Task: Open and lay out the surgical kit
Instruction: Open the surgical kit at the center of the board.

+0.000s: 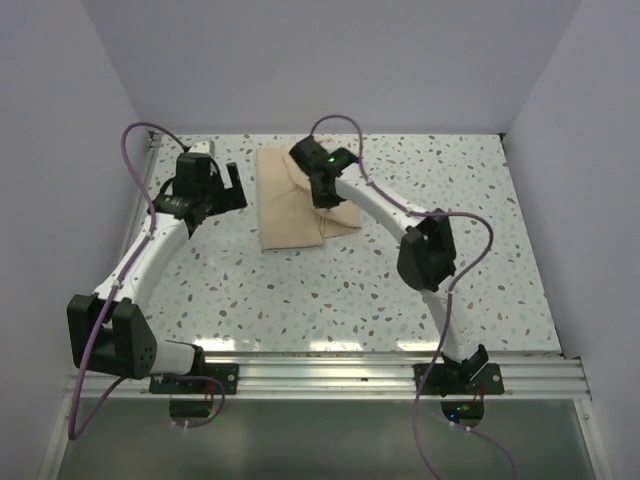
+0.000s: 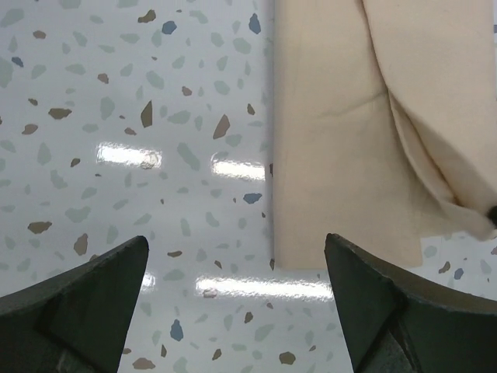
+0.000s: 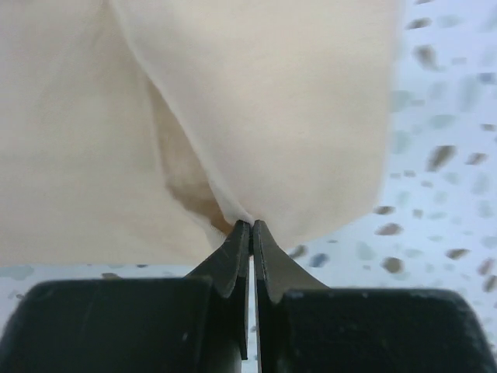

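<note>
**Top view.** 1 beige cloth wrap (image 1: 290,205), folded, lies flat on the speckled desk (image 1: 400,290) toward the far side, between the 2 arms. The right claw (image 1: 322,197) is raised over the right part of the wrap, holding up a flap. The left claw (image 1: 235,188) hangs just beside the wrap's left edge, apart from it. No tray or tools are in sight; if present, they are judged to be inside the folds.

**Left wrist view.** The left claw (image 2: 237,252) is spread wide with nothing between its fingers. Bare desk lies beneath it, and the wrap's left edge and a corner show at the right. This is judged a standby post, near enough to pin or take that side when needed.

**Right wrist view.** The right claw (image 3: 250,229) is pressed together, pinching a thin fold of the wrap at its very tips. The flap rises off the layer beneath, leaving a shadowed pocket at the pinch. The grip at the fold's tip is judged to be there so that 1 layer alone peels back. The step in hand is opening flap 1. The task is early and the wrap is mostly closed.
</note>
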Controlling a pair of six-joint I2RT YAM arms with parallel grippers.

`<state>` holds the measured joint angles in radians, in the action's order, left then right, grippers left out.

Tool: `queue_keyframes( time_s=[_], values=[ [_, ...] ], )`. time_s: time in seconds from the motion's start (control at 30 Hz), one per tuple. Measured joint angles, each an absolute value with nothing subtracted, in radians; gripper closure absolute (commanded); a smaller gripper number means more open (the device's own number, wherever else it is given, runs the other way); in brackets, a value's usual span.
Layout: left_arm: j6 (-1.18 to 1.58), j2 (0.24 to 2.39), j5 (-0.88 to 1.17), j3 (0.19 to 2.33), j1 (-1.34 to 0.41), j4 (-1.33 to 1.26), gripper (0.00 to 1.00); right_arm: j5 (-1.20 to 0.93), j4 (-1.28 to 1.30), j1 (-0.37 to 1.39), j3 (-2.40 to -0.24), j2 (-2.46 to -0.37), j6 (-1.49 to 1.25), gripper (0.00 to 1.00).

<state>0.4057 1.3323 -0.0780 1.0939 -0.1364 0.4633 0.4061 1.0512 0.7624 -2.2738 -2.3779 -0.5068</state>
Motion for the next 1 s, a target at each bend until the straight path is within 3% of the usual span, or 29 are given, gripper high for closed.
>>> queue_keyframes(
  time_s=[0.2, 0.37, 0.4, 0.43, 0.47, 0.5, 0.57, 0.8, 1.0],
  values=[
    [0.373, 1.472, -0.107, 1.251, -0.235, 0.464, 0.00, 0.493, 0.995, 0.517, -2.087, -2.076, -0.530, 1.00],
    [0.341, 1.660, -0.112, 1.444, -0.348, 0.471, 0.00, 0.561, 0.994, 0.425, -1.934, -2.000, -0.577, 1.00],
    [0.330, 1.702, -0.122, 1.480, -0.375, 0.474, 0.00, 0.568, 0.994, 0.424, -1.900, -2.003, -0.587, 0.94],
    [0.321, 1.743, -0.130, 1.512, -0.402, 0.485, 0.00, 0.575, 1.003, 0.421, -1.868, -2.009, -0.597, 0.74],
    [0.314, 1.787, -0.139, 1.546, -0.432, 0.491, 0.00, 0.581, 1.013, 0.417, -1.844, -2.019, -0.610, 0.54],
    [0.308, 1.829, -0.147, 1.574, -0.459, 0.498, 0.00, 0.588, 1.034, 0.413, -1.830, -2.031, -0.621, 0.18],
    [0.295, 1.896, -0.156, 1.612, -0.502, 0.518, 0.00, 0.604, 1.076, 0.398, -1.813, -2.058, -0.632, 0.06],
    [0.276, 2.024, -0.213, 1.631, -0.607, 0.610, 0.07, 0.657, 1.135, 0.317, -1.766, -2.069, -0.648, 0.04],
    [0.278, 2.076, -0.258, 1.631, -0.630, 0.641, 0.24, 0.682, 1.149, 0.278, -1.790, -2.035, -0.635, 0.04]
  ],
)
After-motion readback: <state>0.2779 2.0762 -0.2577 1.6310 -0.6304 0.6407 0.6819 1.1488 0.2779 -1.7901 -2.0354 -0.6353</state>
